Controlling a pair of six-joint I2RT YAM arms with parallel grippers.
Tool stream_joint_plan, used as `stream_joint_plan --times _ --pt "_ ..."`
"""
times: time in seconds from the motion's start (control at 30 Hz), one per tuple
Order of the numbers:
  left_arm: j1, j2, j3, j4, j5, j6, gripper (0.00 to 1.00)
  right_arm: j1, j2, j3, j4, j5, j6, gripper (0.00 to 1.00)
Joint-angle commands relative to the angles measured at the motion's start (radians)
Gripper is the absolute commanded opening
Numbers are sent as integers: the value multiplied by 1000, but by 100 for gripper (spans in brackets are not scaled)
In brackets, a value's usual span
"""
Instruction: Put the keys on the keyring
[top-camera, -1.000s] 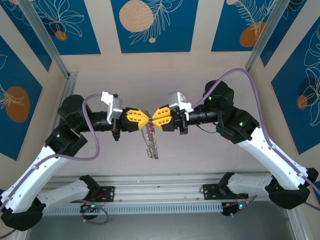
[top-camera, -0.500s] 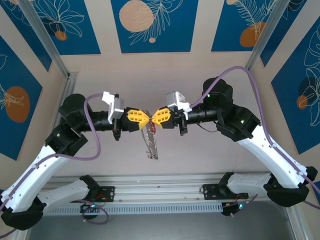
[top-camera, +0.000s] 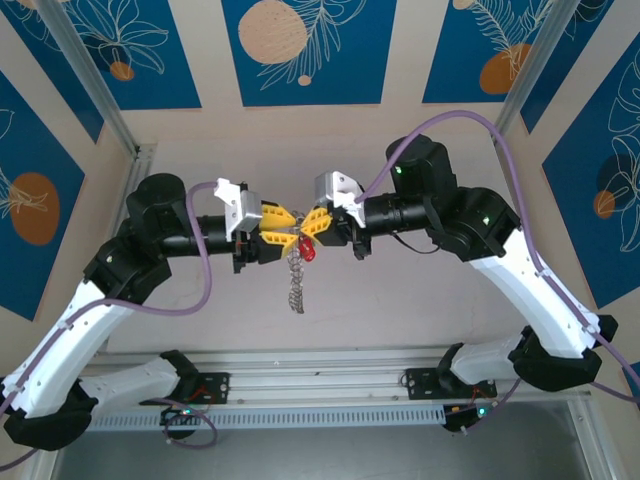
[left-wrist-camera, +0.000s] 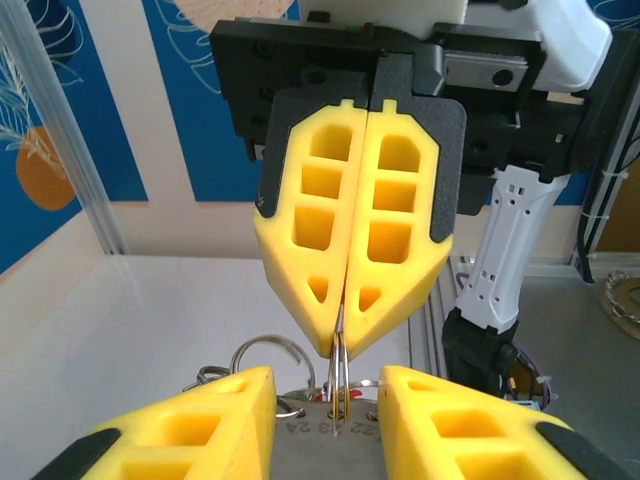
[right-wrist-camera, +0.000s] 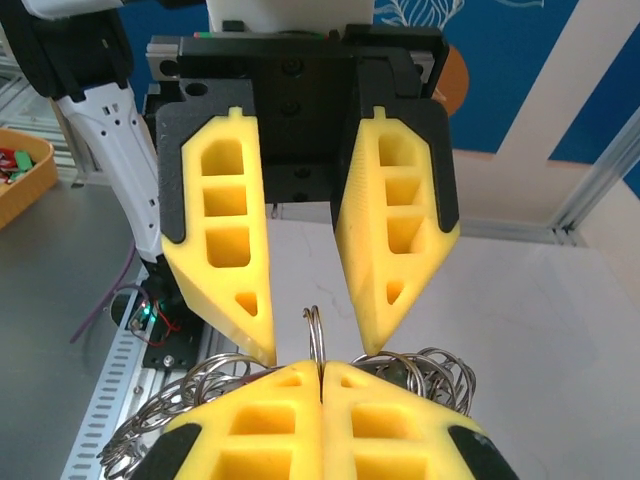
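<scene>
**Keyring pinched mid-air by right gripper, left gripper open**

Keyring (top-camera: 296, 282) hangs as a chain-like bunch of silver loops above the table (top-camera: 420, 300), midway between the two arms. Red key (top-camera: 307, 252) dangles just beside the top of the bunch, right under the fingertips.

Right gripper (top-camera: 303, 231): jaws fully together, clamped on one thin wire loop at the top of the ring. The other loops spill out on either side below its pads.

Left gripper (top-camera: 289, 228): nose to nose with the right one, jaws partly apart. Its tips flank that same loop with a gap on each side.

Flat grey plate (left-wrist-camera: 320, 440) with stamped digits sits low between the left fingers; can't tell whether they grip it.

Orange tray (right-wrist-camera: 25, 190) with small red and green bits sits well off to the side.
</scene>
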Motion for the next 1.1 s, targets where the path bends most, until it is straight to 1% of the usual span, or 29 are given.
stream_joint_plan --times 0.0,0.07,0.13,0.2,0.3,0.37,0.43,0.67,0.7,0.73,0.77,0.83,0.9,0.93,1.0,1.07 --pt "4 14 52 -97 -36 70 34 24 34 85 -69 60 -39 0" --pt "3 22 69 -122 -38 85 34 30 61 123 -109 74 -48 0" --pt "2 30 83 -142 -38 95 30 35 75 140 -121 78 -49 0" --pt "2 34 90 -151 -35 98 24 37 83 146 -123 76 -51 0" --pt "1 37 93 -155 -31 98 9 39 90 153 -126 82 -52 0" --pt "1 37 95 -161 -32 100 6 39 89 154 -123 77 -54 0" --pt "2 35 95 -161 -32 102 0 38 86 155 -122 78 -56 0" --pt "2 37 96 -135 -2 82 0 38 57 115 -72 81 -45 0" --pt "2 33 92 -119 -3 70 0 38 48 104 -57 86 -35 7" --pt "1 26 87 -100 -6 58 0 36 32 81 -37 86 -26 19" --pt "1 20 80 -82 -9 47 0 32 11 55 -12 82 -11 27" --pt "1 6 64 -44 -9 21 0 23 -38 -17 44 61 18 36" --pt "1 -3 54 -18 -1 5 0 10 -90 -95 100 22 52 40" --pt "2 -5 51 -8 5 -2 0 1 -113 -132 126 9 72 41" --pt "3 -5 46 8 14 -14 0 -15 -142 -182 152 -13 106 41" --pt "3 -7 43 24 24 -25 0 -28 -159 -214 163 -45 130 38"
